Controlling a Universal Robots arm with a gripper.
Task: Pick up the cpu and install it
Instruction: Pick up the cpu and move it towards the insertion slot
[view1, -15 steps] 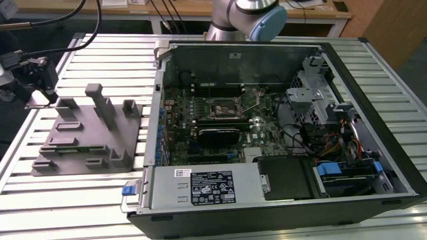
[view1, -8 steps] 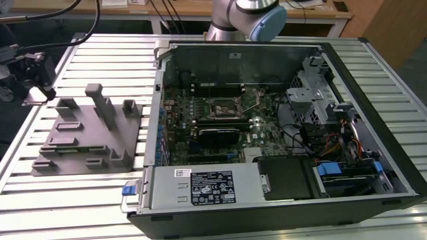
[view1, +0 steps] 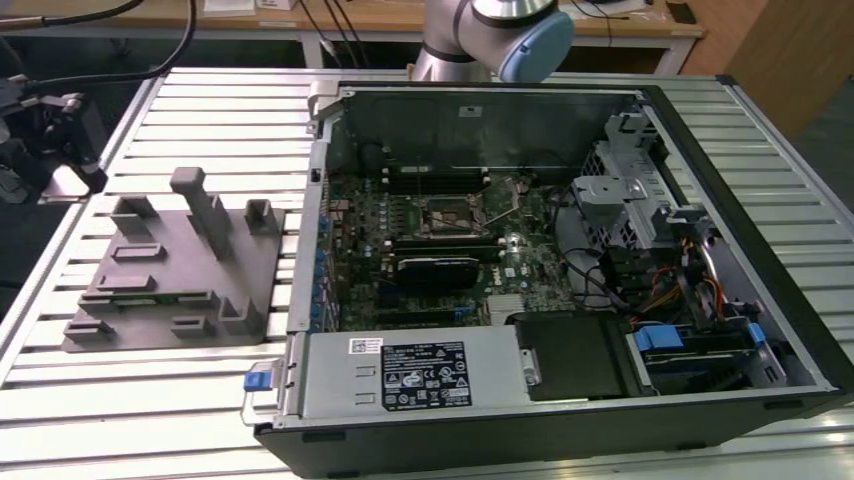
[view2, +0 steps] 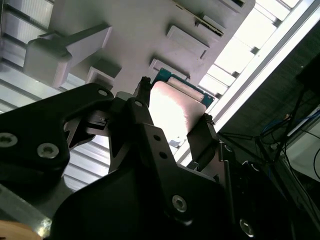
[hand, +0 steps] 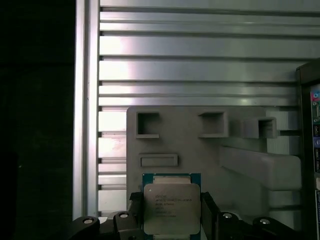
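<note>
Gripper: black two-finger gripper (hand: 171, 217), jaws drawn in on two opposite edges of the small square silver-grey-topped cpu (hand: 171, 207).
Fixture: grey moulded plastic fixture (hand: 200, 145) beyond; cpu seems held clear of it.
Socket: square black-framed motherboard socket (view1: 447, 212), three o'clock of the fixture in the exterior view.
Risk: edge-only hold; a tilt or slip could bend pins.

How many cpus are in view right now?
1. The cpu sits clamped between the gripper fingers, at the grey fixture. Others may be hidden inside the computer case.
</note>
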